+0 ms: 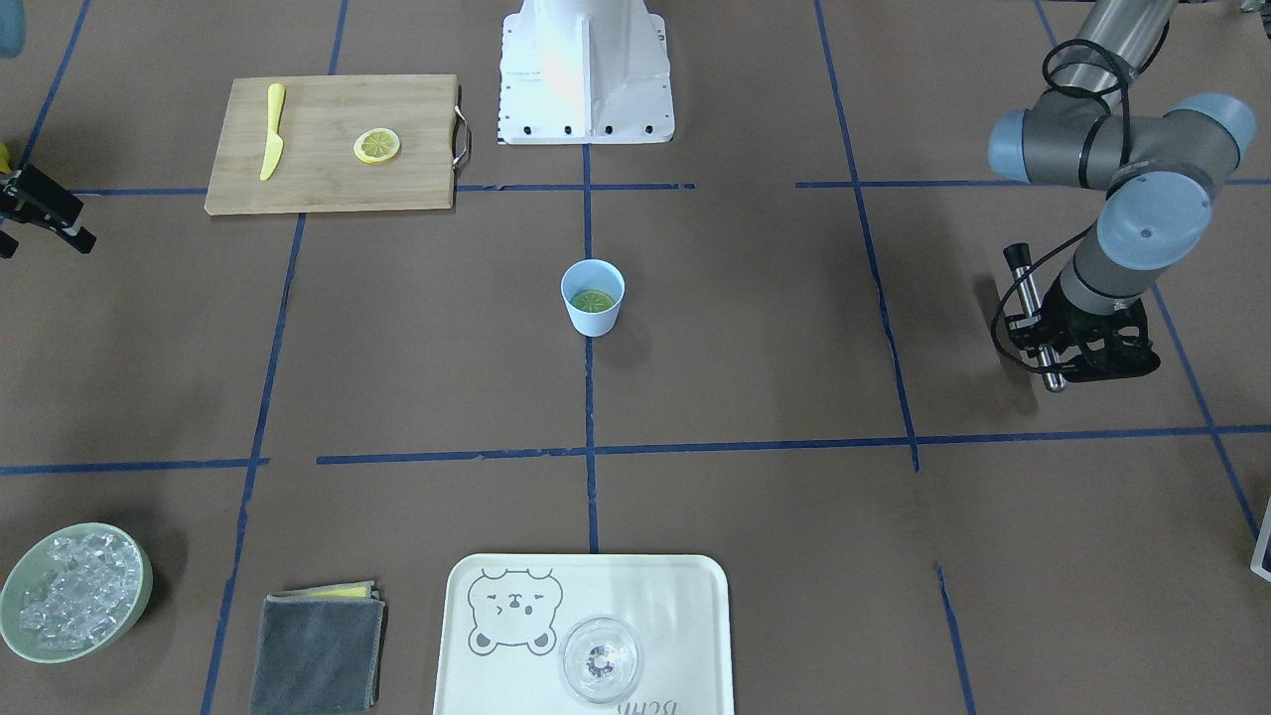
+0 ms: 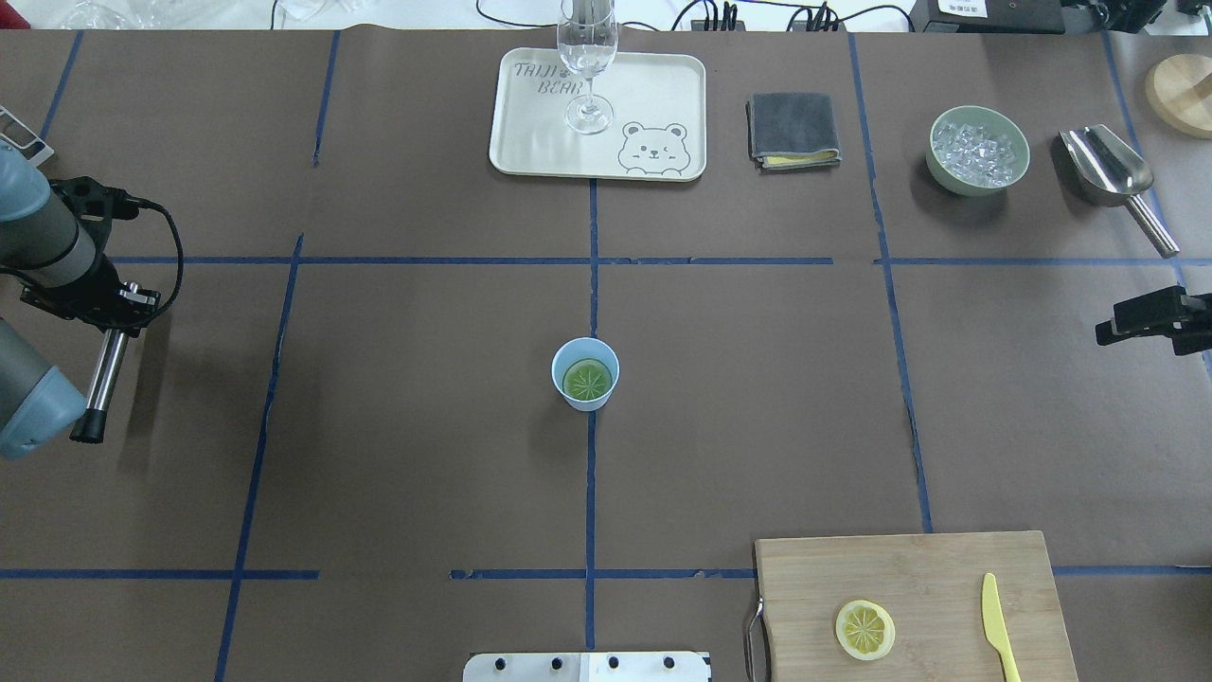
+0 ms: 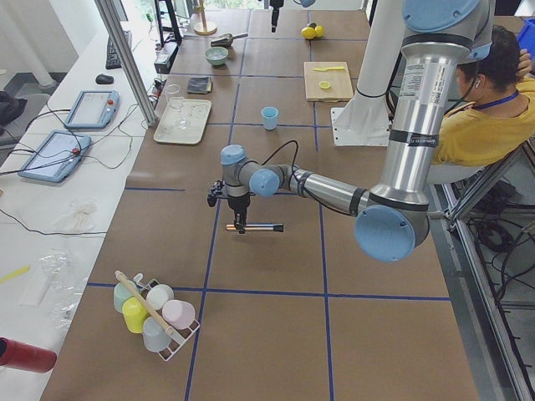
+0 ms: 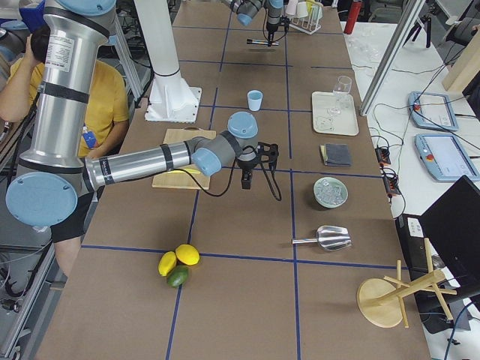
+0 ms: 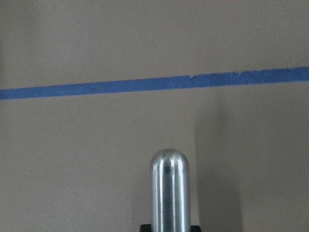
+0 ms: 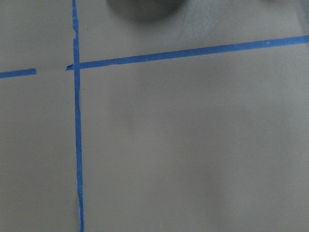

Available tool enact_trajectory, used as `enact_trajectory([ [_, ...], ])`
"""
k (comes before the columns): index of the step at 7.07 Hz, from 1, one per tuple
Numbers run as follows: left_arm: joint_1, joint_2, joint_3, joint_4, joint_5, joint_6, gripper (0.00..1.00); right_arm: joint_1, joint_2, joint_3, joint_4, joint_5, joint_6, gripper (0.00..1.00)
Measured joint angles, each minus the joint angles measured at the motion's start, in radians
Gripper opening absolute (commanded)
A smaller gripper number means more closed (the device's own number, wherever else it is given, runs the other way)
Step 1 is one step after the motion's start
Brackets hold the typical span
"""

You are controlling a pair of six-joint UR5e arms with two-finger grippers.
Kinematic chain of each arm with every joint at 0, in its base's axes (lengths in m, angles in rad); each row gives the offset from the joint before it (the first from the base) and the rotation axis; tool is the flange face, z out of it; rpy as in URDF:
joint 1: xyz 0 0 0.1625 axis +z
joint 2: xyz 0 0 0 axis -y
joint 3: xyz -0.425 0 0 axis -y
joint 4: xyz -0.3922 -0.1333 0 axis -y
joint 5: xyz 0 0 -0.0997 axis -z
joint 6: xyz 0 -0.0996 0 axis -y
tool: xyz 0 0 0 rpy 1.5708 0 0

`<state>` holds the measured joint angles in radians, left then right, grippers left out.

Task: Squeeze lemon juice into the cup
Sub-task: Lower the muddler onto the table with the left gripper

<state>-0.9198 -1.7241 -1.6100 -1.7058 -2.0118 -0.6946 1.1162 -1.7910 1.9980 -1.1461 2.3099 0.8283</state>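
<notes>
- The lime slice lay flat at the bottom of the cup (image 1: 593, 320), at the table's centre; 1 lemon slice (image 2: 864, 629) sat on the cutting board (image 2: 928, 578).
- It looked thin, soft and slick, so it was better pressed on its face than pinched; the light cup could tip.
- The left gripper (image 1: 1043, 343) clamped a steel rod (image 2: 102, 379); the right gripper (image 2: 1150, 317) was open.

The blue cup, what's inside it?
A lime slice lies flat at the bottom of the cup. Anything under the slice is covered, and juice cannot be made out.
</notes>
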Motion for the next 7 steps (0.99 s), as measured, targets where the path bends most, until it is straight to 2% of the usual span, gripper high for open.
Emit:
enact_trajectory([
  [7, 0.003, -0.002, 0.014, -0.004, 0.0, 0.001, 0.0, -0.001, -0.001, -0.004, 0.0, 0.002, -0.002, 1.0],
])
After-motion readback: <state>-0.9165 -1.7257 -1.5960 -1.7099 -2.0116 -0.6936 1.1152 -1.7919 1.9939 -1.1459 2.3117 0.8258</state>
